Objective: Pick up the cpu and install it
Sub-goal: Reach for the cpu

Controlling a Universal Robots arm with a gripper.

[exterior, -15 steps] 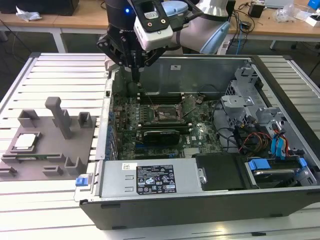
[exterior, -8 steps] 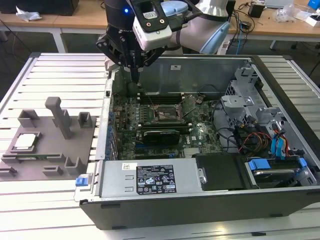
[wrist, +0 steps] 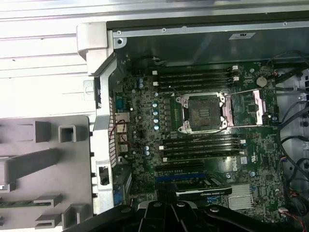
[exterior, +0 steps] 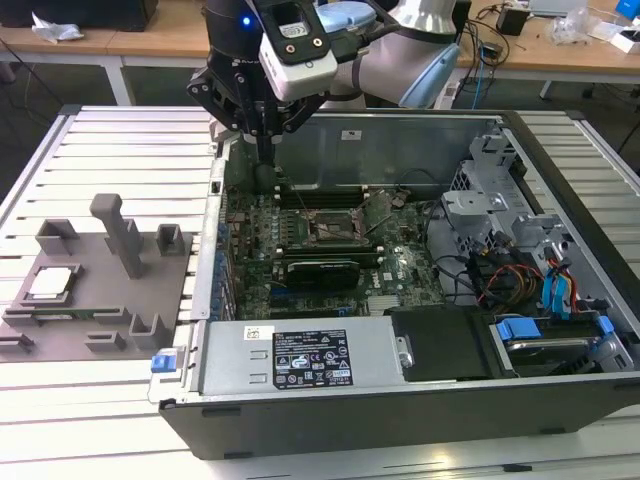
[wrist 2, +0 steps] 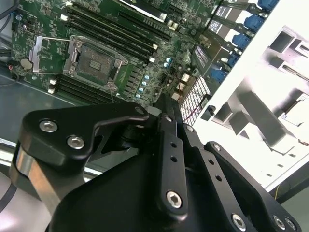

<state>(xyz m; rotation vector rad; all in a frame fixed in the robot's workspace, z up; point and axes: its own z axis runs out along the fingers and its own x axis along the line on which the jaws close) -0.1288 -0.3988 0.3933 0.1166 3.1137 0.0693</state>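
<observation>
**CPU not yet picked; gripper over the open case, empty**

Step in hand: the approach before the pick, as I judge it. The cpu [exterior: 52, 283], a small flat square chip with a pale silvery metal top, lies flat in its pocket on the grey moulded fixture plate [exterior: 112, 292]. That plate sits on the white slatted metal table [exterior: 110, 140], at the exterior view's left, outside the black desktop computer case [exterior: 420, 150].

The black two-finger gripper [exterior: 268, 150] hangs over the case's corner nearest the fixture, pointing down at the edge of the green motherboard [wrist: 145, 125]. Its jaws look drawn together with nothing between them. In the second wrist view the finger links meet at the tip [wrist 2: 166, 104] and carry no chip.

Relative to the jaws, the cpu is well apart: off to the exterior view's left, nearer the camera, and lower. The case wall and the fixture's upright grey posts [exterior: 118, 232] stand between them.

The square metal cpu socket [wrist: 202, 113] sits mid-board between the black memory slots. It is empty, and its load plate [wrist: 253, 105] is flipped open to one side, so it looks ready.

Judgement: nothing is installed yet. A pick calls for getting across to the fixture, spreading the jaws wider than the chip, and coming down squarely on its edges while clearing the posts. The chip is thin, so a grip could slip or tilt it.
</observation>
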